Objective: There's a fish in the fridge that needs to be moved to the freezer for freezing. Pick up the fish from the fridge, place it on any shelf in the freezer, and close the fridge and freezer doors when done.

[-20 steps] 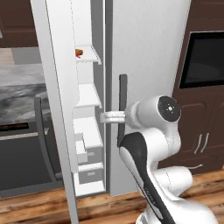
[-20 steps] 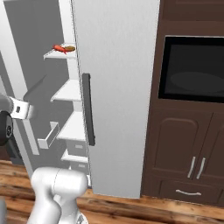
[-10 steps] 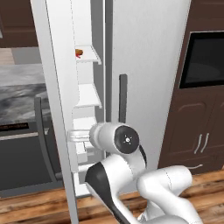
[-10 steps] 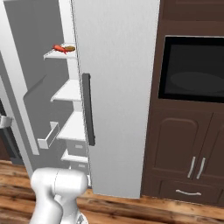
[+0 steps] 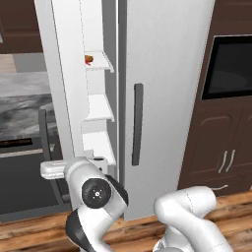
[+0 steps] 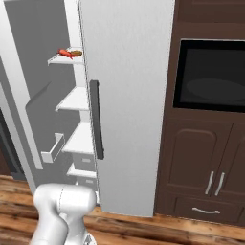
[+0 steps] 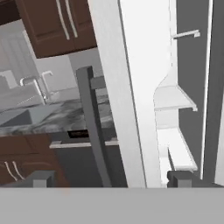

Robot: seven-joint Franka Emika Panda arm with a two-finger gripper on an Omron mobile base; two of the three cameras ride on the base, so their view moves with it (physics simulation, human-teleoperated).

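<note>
Fish (image 6: 64,52) lies on the top freezer (image 5: 100,106) shelf, fridge door (image 5: 162,98) shut, so closing the freezer door (image 5: 66,83) is the step in hand: arm folded low, tool (image 7: 111,179) spread and empty, facing the door's edge, must push it shut.

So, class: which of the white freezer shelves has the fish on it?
The top shelf. The red-orange fish lies there beside a small brown lump; the lower shelves are bare white.
</note>
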